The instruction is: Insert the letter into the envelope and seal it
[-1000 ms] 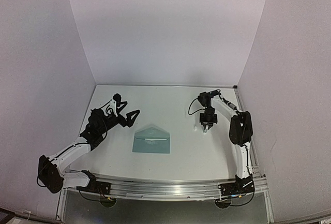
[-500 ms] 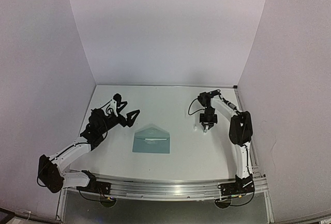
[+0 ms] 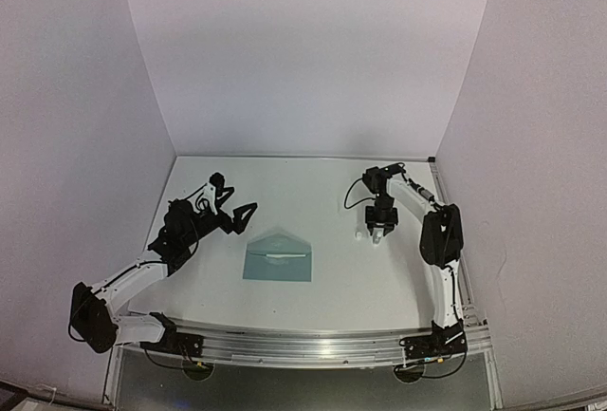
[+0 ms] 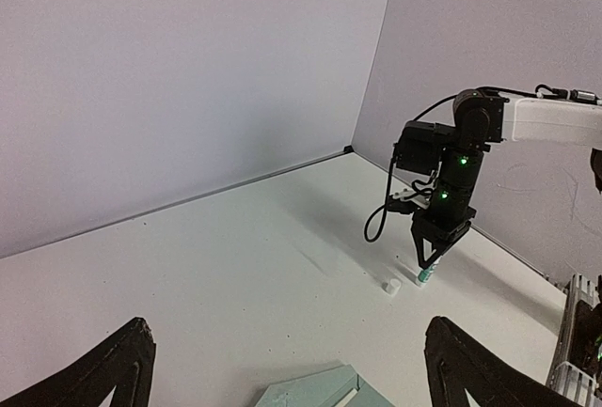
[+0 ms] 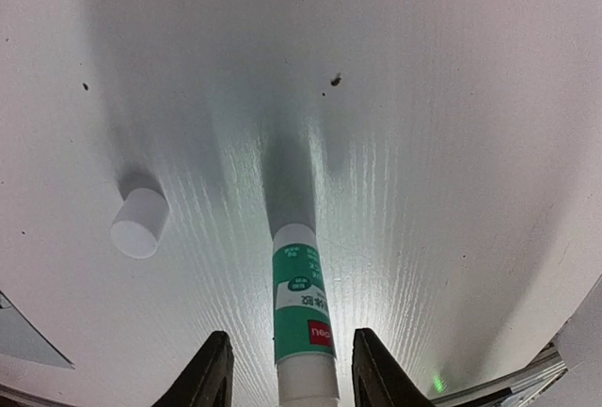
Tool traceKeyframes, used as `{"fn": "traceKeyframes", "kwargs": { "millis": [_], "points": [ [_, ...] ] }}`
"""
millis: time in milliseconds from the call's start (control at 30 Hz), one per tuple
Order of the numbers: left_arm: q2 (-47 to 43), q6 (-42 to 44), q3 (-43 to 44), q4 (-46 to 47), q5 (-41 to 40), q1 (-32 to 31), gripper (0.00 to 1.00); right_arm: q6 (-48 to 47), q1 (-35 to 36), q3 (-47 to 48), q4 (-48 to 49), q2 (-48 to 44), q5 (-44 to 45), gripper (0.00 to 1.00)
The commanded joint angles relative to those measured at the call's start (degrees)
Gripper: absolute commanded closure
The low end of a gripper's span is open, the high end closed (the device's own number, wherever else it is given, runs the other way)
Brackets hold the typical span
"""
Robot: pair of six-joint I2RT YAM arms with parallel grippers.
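Note:
The pale teal envelope (image 3: 278, 257) lies flat mid-table with its triangular flap open toward the back; its corner shows in the left wrist view (image 4: 324, 390). The letter is not in view as a separate sheet. A green-and-white glue stick (image 5: 301, 304) stands on the table with its tip down. My right gripper (image 5: 292, 355) straddles it with the jaws open and a small gap on each side; the top view shows the gripper (image 3: 378, 229) pointing down. The stick's white cap (image 5: 139, 223) lies just left of it. My left gripper (image 3: 239, 216) is open, empty, left of the envelope.
White walls close the table at the back and on both sides. The metal rail (image 3: 313, 343) and the arm bases run along the near edge. The right arm (image 4: 527, 120) reaches across the far right of the left wrist view.
My right gripper has edged slightly left and back over the glue stick. The left arm and the envelope have not visibly moved.

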Motion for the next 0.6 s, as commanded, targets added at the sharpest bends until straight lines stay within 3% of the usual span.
{"fn": "traceKeyframes", "kwargs": {
  "millis": [0, 167, 300, 400, 500, 567],
  "points": [
    [0.2, 0.7, -0.2, 0.0, 0.4, 0.2, 0.01, -0.3, 0.4, 1.8, -4.1, 0.9, 0.4, 0.55],
    [0.4, 0.6, -0.3, -0.3, 0.8, 0.2, 0.01, -1.2, 0.4, 6.7, -5.0, 0.5, 3.2, 0.39],
    [2.4, 5.1, -0.3, -5.9, 7.7, 0.2, 0.06, -4.8, 0.4, 16.0, -5.6, 0.3, 4.7, 0.36],
    [4.2, 15.7, 1.6, -21.4, 14.5, 0.2, 0.15, -8.3, 2.2, 24.3, -4.0, 0.5, 2.6, 0.35],
    [6.7, 35.2, 3.8, -38.3, 18.4, 0.2, 0.28, -14.7, 7.1, 27.0, 3.6, 0.2, -4.2, 0.37],
    [8.6, 46.4, 4.6, -44.5, 16.4, 0.2, 0.33, -16.5, 9.8, 26.1, 10.0, 0.9, -10.6, 0.37]
  ]
}}
